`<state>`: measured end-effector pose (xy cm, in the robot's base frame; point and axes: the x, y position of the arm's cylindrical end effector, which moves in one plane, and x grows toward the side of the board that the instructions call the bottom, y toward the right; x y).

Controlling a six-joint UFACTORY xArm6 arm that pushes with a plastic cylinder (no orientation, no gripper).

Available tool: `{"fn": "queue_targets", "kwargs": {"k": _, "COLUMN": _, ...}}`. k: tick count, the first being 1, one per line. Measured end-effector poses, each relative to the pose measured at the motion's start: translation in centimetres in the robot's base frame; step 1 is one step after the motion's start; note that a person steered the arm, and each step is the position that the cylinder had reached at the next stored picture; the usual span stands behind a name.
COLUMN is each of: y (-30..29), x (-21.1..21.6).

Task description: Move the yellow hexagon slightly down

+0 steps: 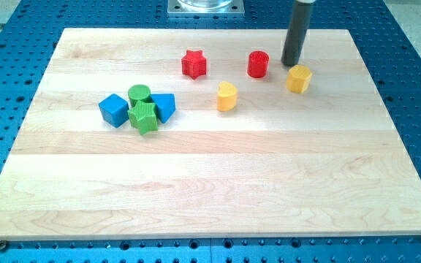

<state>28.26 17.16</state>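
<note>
The yellow hexagon (299, 78) lies on the wooden board (210, 183) in the upper right part of the view. My tip (291, 63) stands just above the hexagon toward the view's top, a little to its left, very close to it or touching it. The dark rod rises from there out of the view's top edge.
A red cylinder (258, 64) stands left of my tip. A red star (194, 64) lies further left. A yellow heart-like block (227, 96) lies below them. At the left, a blue cube (113, 110), green cylinder (139, 94), green ridged block (144, 117) and blue triangle (164, 107) cluster together.
</note>
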Motion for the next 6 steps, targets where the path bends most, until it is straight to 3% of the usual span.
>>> {"fn": "queue_targets", "kwargs": {"k": 2, "y": -0.3, "x": 5.6}}
{"fn": "queue_targets", "kwargs": {"k": 5, "y": -2.8, "x": 4.2}}
{"fn": "queue_targets", "kwargs": {"k": 6, "y": -5.8, "x": 7.2}}
